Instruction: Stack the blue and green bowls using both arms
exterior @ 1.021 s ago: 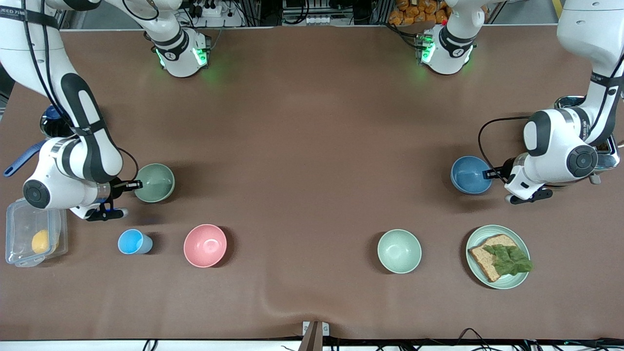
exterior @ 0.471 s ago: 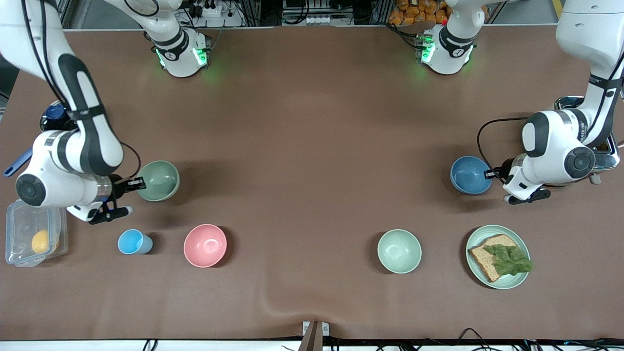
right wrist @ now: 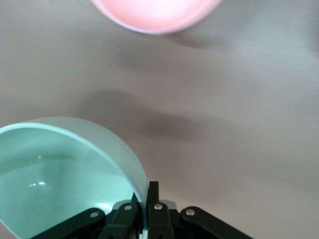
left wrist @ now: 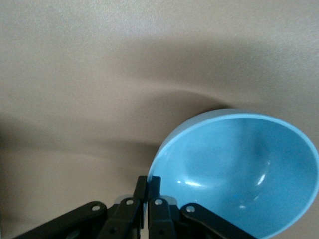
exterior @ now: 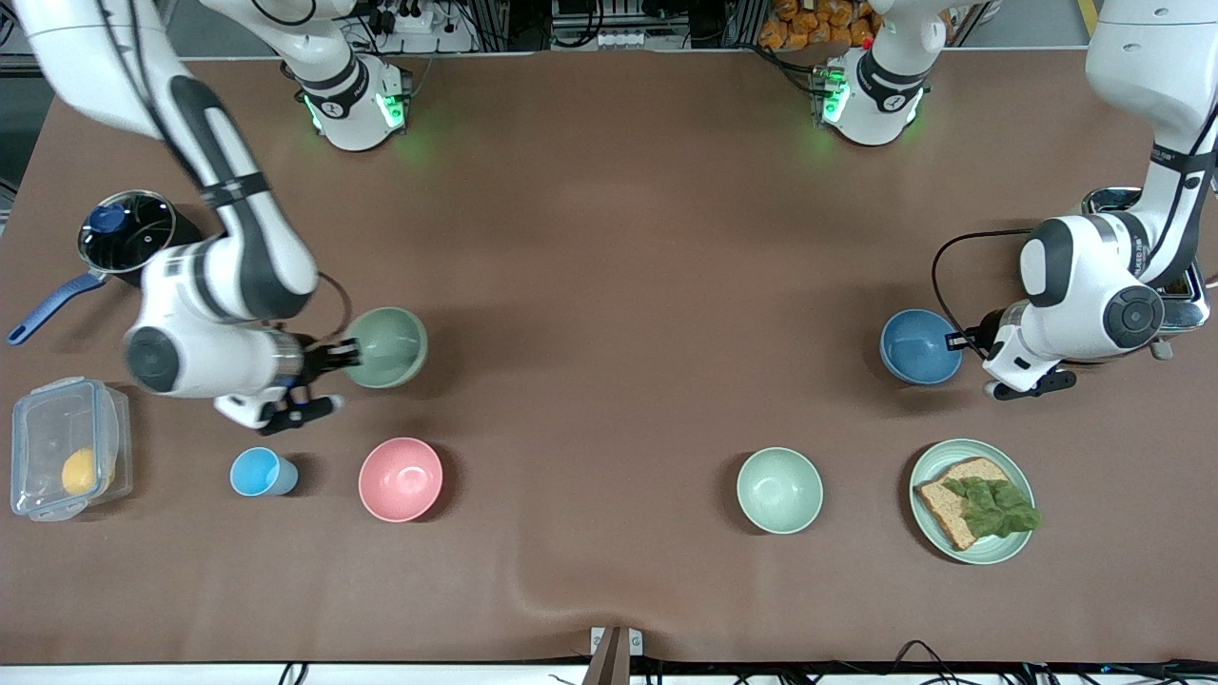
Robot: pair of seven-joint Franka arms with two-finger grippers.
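Observation:
The green bowl (exterior: 385, 347) hangs above the table toward the right arm's end, over bare cloth above the pink bowl. My right gripper (exterior: 348, 356) is shut on its rim; the right wrist view shows the rim (right wrist: 141, 189) pinched between the fingers. The blue bowl (exterior: 920, 346) is toward the left arm's end, beside the toaster. My left gripper (exterior: 954, 340) is shut on its rim, and the left wrist view shows the bowl (left wrist: 234, 169) with one finger inside and one outside the wall.
A pink bowl (exterior: 401, 479), a light-blue cup (exterior: 260, 472) and a clear box with a yellow thing (exterior: 67, 461) lie near the right arm. A lidded pan (exterior: 124, 231) is farther back. A mint bowl (exterior: 779, 490), a plate with bread and lettuce (exterior: 972, 500) and a toaster (exterior: 1180, 285) are near the left arm.
My right gripper has carried the green bowl toward the table's middle, uncovering the pan. The left gripper and the blue bowl have barely moved.

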